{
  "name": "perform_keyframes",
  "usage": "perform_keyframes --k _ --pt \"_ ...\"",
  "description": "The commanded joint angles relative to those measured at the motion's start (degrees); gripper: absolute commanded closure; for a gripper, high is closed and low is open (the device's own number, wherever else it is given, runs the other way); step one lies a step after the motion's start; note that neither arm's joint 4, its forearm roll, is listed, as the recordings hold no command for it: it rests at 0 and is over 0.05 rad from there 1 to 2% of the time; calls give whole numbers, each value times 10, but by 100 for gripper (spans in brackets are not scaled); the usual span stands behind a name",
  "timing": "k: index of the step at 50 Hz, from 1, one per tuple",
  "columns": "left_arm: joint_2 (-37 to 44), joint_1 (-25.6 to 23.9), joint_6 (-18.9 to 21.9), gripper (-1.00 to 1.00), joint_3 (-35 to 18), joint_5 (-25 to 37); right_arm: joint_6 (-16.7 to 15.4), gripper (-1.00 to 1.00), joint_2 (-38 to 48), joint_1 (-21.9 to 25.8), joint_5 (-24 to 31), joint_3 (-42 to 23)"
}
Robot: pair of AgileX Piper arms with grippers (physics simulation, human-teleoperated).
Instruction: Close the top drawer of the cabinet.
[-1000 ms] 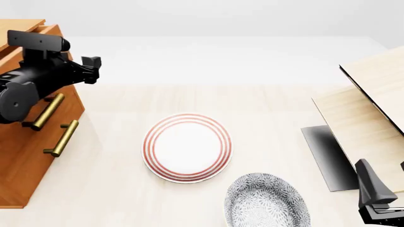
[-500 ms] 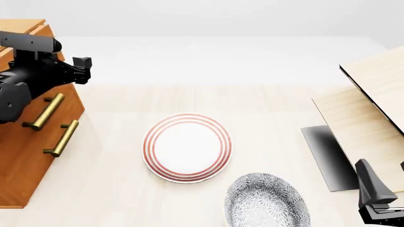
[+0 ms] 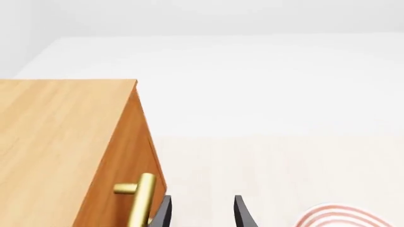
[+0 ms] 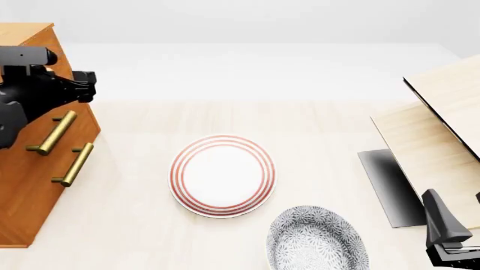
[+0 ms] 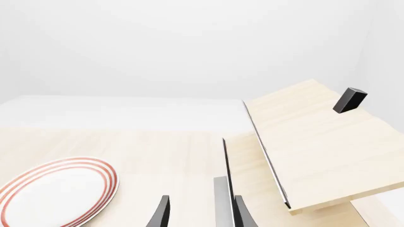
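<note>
The left pincer (image 4: pixel 89 85) hovers high at the bench's left edge, just in front of the cabinet (image 4: pixel 34 185), its two black fingers (image 3: pixel 243 213) spread with a bare gap between them and nothing gripped. In its wrist view one fingertip lies just beside a brass bar handle (image 3: pixel 141 198), though whether it touches cannot be told. That handle belongs to the top drawer (image 4: pixel 56 135), whose front looks flush with the cabinet's face in the front view; how far it is pushed in cannot be judged for certain. A second brass handle (image 4: pixel 73 164) marks the lower drawer just below it, so two handles are counted on one orange-brown cabinet, which fills the bench's near left corner.

The right pincer (image 5: pixel 199 213) sits low at the bench's near right corner, its two fingers likewise parted and empty.

Two plates rest on the bench (image 4: pixel 322 129): a red-ringed plate (image 4: pixel 222 175) at the middle, and a grey patterned plate (image 4: pixel 316 239) at the near edge, right of centre, the two just beside one another.

Along the right edge stand two pale boards: a tilted upper board (image 4: pixel 448 90) and a lower board (image 4: pixel 424 152). A small dark block (image 5: pixel 348 100) sits on the upper board, seen only from the right wrist.
</note>
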Motion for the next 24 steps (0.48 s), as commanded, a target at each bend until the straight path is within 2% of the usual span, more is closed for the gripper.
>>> perform_keyframes --k 1,24 --pt "2 20 0 -100 8 -2 0 -100 0 0 0 0" --pt "20 52 -4 -100 6 -13 0 -100 0 0 0 0"
